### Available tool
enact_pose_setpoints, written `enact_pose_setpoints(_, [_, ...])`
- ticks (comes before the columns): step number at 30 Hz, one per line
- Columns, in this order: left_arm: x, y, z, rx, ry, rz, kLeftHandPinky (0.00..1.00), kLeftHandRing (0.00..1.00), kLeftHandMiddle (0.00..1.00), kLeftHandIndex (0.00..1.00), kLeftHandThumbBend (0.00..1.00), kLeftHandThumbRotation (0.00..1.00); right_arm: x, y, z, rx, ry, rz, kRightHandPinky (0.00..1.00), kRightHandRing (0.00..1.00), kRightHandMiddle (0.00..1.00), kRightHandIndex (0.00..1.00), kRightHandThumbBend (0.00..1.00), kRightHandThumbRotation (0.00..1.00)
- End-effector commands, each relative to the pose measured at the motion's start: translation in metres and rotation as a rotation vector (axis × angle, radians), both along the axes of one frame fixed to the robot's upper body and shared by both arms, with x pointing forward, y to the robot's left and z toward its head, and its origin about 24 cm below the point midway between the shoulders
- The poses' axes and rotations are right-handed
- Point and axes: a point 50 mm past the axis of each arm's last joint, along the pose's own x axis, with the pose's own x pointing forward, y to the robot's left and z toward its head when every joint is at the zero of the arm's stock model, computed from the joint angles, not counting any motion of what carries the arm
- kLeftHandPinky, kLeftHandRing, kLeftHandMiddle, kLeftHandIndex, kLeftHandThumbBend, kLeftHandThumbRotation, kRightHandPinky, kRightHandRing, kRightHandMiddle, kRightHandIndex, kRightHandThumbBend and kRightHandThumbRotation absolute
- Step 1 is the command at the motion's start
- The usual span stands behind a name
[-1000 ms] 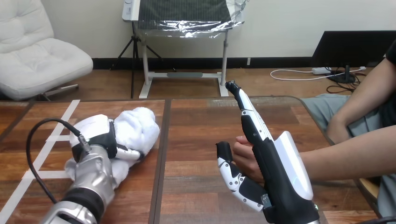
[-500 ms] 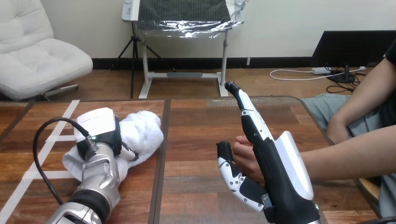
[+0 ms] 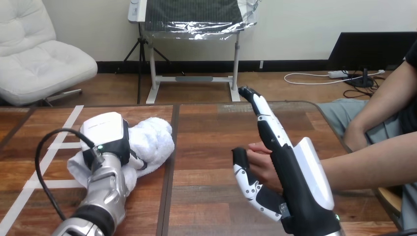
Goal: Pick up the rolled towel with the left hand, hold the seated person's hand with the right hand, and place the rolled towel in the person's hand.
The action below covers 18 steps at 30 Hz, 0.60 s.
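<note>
We see the left arm rise from the near left edge, its silver forearm angled toward the far side. The left hand lies palm down on the rolled towel. Its fingers are curled round the towel's near side, gripping the cloth. The rolled towel rests on the tabletop, left of centre and well apart from the person's hand.

The right hand stands on edge at the near right, with its white back turned to the right. Its fingers are straight and pressed together, pointing to the far side, and the thumb is spread wide to the left. The person's hand, reaching in from the right, lies between thumb and fingers, close against the palm. We see nothing curled round it, and we cannot tell whether the thumb touches it.
</note>
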Motion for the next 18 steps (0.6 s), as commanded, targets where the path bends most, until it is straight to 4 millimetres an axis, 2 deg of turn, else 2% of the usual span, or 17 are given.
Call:
enact_pose_setpoints(1, [-0.003,-0.0031,-0.0028,-0.049,-0.036,-0.023,0.17,0.23,0.34,0.54,0.67,0.0,0.0059,0.0007,0.0208,0.02,-0.11,0.013,1.0,1.0,1.0,0.97,0.0,0.0])
enact_pose_setpoints(11, [-0.0079,-0.0052,-0.0028,-0.148,-0.144,-0.053,0.13,0.18,0.29,0.53,0.68,0.0,0.0062,0.0003,0.0207,0.023,-0.114,0.016,1.0,1.0,1.0,0.96,0.0,0.0])
enact_pose_setpoints(18, [-0.0121,-0.0066,-0.0035,-0.265,-0.198,-0.065,0.16,0.22,0.32,0.53,0.69,0.0,0.0062,0.0001,0.0213,0.016,-0.119,0.014,1.0,1.0,1.0,0.96,0.0,0.0])
